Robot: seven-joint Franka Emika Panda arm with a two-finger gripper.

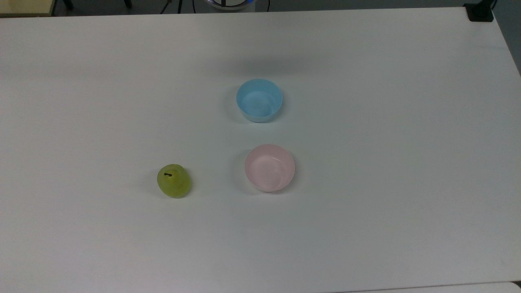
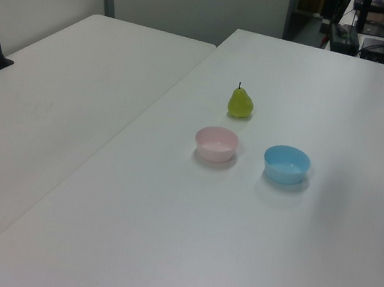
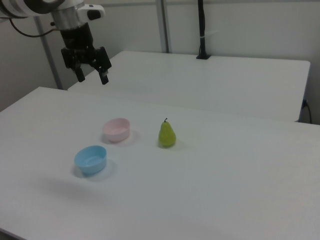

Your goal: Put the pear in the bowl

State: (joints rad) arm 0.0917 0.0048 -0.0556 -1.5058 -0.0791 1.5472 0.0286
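The yellow-green pear (image 1: 174,181) stands upright on the white table, stem up, also seen as the pear (image 2: 241,103) and the pear (image 3: 167,134). The pale pink bowl (image 1: 269,167) sits empty to the pear's right in the top view; it is the pink bowl (image 2: 216,144) and the pink bowl (image 3: 117,129) in the side views. My gripper (image 3: 92,76) hangs high in the air at the right view's upper left, well above and away from both, open with nothing between its fingers.
A light blue bowl (image 1: 259,100) stands empty beyond the pink one in the top view, also the blue bowl (image 3: 90,159). A second white table (image 2: 60,92) adjoins along the left view's left. A black post (image 3: 201,30) stands on the far table.
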